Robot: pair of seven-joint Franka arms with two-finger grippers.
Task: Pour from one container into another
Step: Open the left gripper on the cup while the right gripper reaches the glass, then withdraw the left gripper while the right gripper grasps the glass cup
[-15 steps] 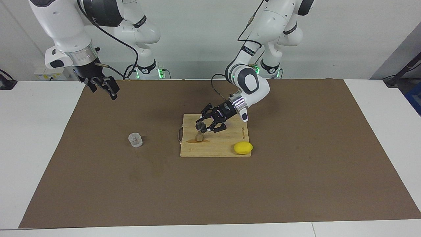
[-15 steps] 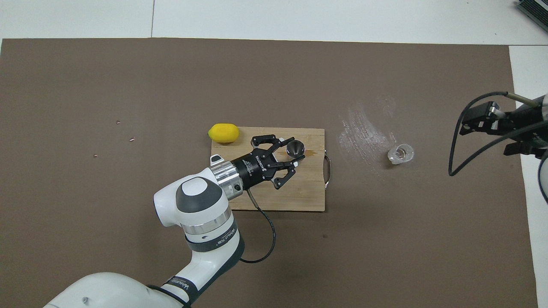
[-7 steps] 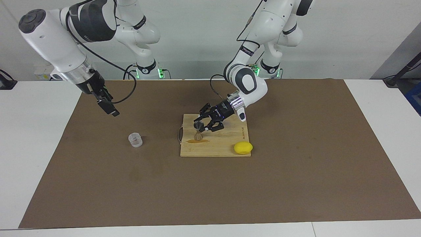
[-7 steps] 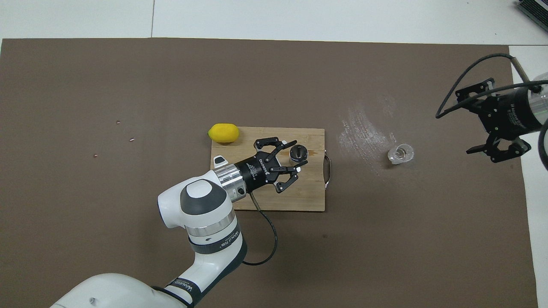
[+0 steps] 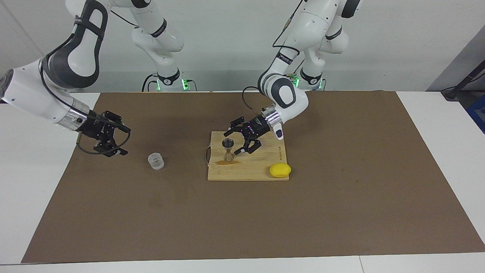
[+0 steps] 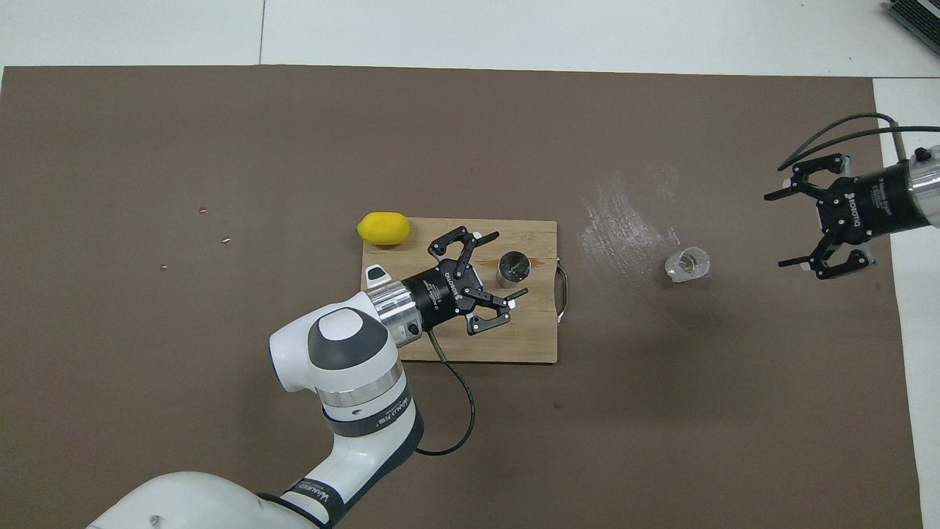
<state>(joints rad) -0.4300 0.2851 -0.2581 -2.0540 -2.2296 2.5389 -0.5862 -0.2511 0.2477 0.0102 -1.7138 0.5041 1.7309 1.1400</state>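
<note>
A brown mat covers most of the white worktop, and near its middle lies a wooden cutting board with a metal handle at the edge toward the right arm's end. The left gripper hangs low over the board with its fingers spread wide and the jigger's top between them; it points toward the right arm's end of the worktop. Between its fingertips, not touching them, the silvery jigger stands upright on the board, its long axis vertical, one cone resting on the wood and the other opening straight up; in the overhead view its round mouth faces the camera. A thin brown stain marks the wood at its foot. The right gripper is high over the mat near the right arm's end, fingers also wide apart and empty, aimed toward the clear cup. That cup sits upright on the mat, mouth up, between the right gripper and the board and apart from both. A yellow lemon lies at the board's corner farthest from the robots, toward the left arm's end.
</note>
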